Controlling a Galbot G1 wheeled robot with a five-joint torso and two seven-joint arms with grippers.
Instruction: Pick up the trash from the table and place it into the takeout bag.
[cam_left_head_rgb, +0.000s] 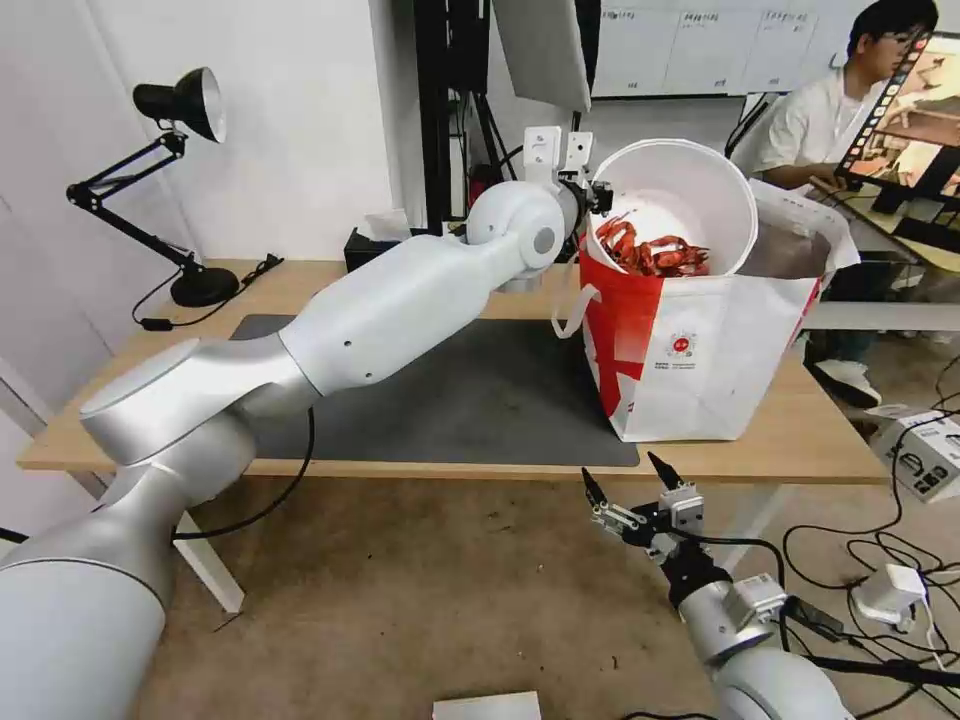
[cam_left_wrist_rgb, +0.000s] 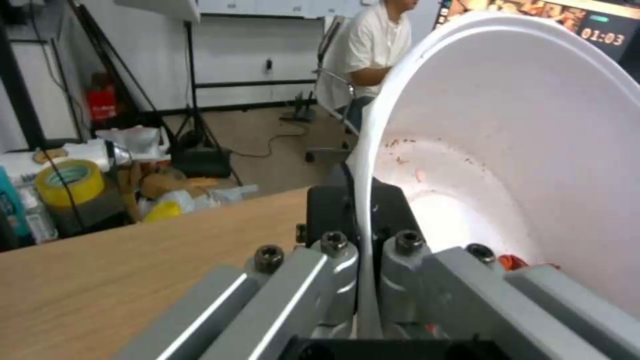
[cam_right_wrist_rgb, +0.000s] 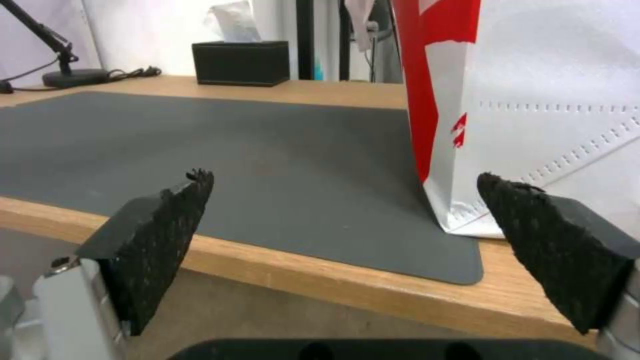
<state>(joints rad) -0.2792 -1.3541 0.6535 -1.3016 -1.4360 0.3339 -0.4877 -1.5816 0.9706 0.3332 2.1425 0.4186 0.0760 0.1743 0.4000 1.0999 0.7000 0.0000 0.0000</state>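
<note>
Bowl (cam_left_head_rgb: 690, 195) rim between left gripper (cam_left_head_rgb: 598, 197) jaws, above bag (cam_left_head_rgb: 720, 350).

This is an office or robotics lab workspace. A long light-wood surface (cam_left_head_rgb: 800, 440) on white legs carries a dark grey mat (cam_left_head_rgb: 480, 400), a black articulated desk lamp (cam_left_head_rgb: 180, 110) and a black tissue box (cam_right_wrist_rgb: 241, 62). Loose cables and a power adapter (cam_left_head_rgb: 890, 590) lie on the brown floor, a whiteboard (cam_left_head_rgb: 690, 45) hangs on the back wall, and a roll of yellow tape (cam_left_wrist_rgb: 69, 181) sits among clutter.
</note>
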